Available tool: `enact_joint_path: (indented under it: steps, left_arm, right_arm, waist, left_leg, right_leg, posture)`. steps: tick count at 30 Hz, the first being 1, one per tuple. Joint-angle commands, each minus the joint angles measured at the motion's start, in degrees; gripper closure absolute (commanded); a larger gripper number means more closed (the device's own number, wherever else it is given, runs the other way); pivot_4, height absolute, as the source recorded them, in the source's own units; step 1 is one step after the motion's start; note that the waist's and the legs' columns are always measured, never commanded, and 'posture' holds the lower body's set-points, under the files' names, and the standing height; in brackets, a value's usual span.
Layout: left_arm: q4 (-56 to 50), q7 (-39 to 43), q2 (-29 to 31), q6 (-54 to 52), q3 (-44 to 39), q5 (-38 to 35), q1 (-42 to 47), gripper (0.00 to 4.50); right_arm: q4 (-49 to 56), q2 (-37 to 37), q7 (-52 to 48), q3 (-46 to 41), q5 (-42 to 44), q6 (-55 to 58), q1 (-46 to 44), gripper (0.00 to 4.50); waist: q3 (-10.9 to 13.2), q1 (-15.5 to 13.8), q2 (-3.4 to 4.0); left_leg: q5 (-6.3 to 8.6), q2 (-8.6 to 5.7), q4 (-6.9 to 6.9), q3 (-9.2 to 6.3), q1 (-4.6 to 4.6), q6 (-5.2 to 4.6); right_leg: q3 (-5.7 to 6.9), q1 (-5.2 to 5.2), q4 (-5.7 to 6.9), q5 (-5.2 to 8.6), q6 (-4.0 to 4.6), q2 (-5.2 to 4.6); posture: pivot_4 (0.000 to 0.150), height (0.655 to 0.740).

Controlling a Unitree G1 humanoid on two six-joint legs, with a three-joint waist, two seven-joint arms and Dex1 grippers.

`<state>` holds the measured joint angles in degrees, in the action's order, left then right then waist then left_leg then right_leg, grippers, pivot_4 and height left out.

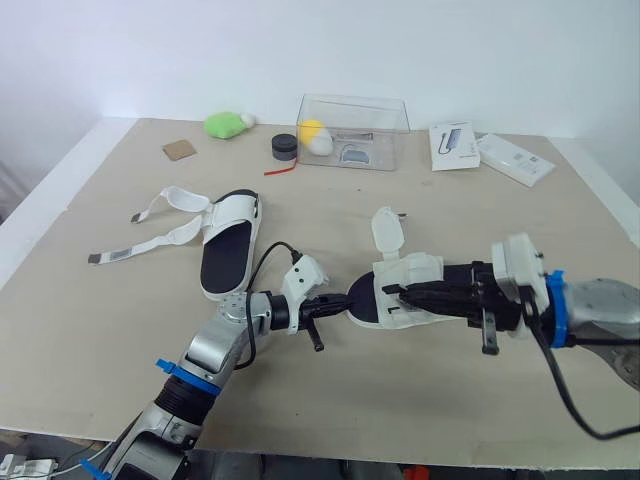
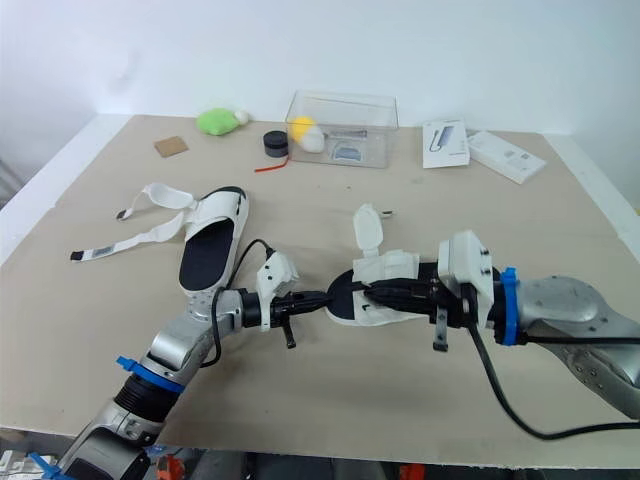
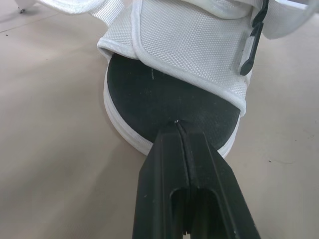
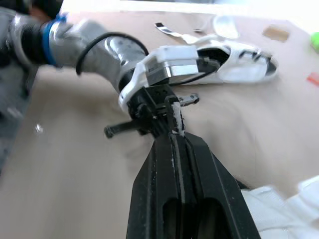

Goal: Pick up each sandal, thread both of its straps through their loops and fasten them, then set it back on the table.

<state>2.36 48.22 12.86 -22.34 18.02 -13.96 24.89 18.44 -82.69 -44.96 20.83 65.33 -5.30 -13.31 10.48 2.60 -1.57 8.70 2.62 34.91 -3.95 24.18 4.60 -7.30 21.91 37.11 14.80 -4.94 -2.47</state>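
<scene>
A white sandal with a black insole [image 1: 405,290] lies at the table's middle, one strap [image 1: 386,228] standing up free behind it. My right gripper [image 1: 392,293] reaches in from the right, lying over the white upper and shut, a thin white sliver of the sandal between its fingers [image 4: 172,149]. From the left, my left gripper [image 1: 340,305] is shut with nothing between its fingers [image 3: 179,149], its tip touching the sole's rounded end [image 3: 164,99]. A second sandal [image 1: 230,250] rests further left, both long straps [image 1: 150,225] undone and spread on the table.
At the back stands a clear plastic box [image 1: 352,130] holding a yellow and a white object. Near it are a black round item [image 1: 284,146], a green plush [image 1: 224,124], a brown square [image 1: 179,150] and two white packages [image 1: 452,145] [image 1: 515,158].
</scene>
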Motion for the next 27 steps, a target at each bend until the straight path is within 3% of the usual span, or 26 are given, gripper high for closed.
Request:
enact_joint_path:
  steps: [1,4,16,27]
  left_arm:
    - [1.01,-0.25,0.55,-0.30,0.08,1.04,0.27,4.50]
    - [1.04,-0.25,0.52,-0.26,0.18,1.06,0.40,4.50]
    - [1.28,-0.28,0.47,-0.03,0.31,1.11,0.50,4.50]
    - [1.02,-0.56,0.31,0.06,0.39,1.08,0.12,4.50]
  right_arm:
    - [-3.95,4.59,2.07,-7.19,9.33,16.44,-4.41,4.36]
    - [-8.61,9.69,4.77,-11.00,12.33,26.51,-7.15,4.36]
    - [-20.02,22.48,9.81,-19.93,11.24,47.93,-17.72,4.36]
    - [-25.14,29.99,12.32,-24.08,2.29,58.86,-24.57,4.36]
  waist:
    - [0.00,0.00,0.01]
    - [0.00,0.00,-0.01]
    - [-0.01,0.03,-0.04]
    - [-0.01,0.06,-0.03]
  left_leg:
    - [0.00,-0.01,0.01,0.00,0.05,0.00]
    - [-0.01,0.01,0.01,0.00,0.09,-0.01]
    - [-0.04,0.03,0.00,-0.01,0.23,-0.06]
    - [-0.04,0.03,0.00,-0.01,0.39,-0.06]
  right_leg:
    - [0.00,0.04,0.00,-0.01,-0.01,0.00]
    - [0.00,0.10,0.00,-0.06,-0.05,0.04]
    - [-0.02,0.29,0.00,-0.17,-0.13,0.12]
    - [-0.03,0.45,0.00,-0.19,-0.17,0.13]
  posture:
    - [0.150,0.7400]
    - [0.150,0.7400]
    - [0.150,0.7400]
    - [0.150,0.7400]
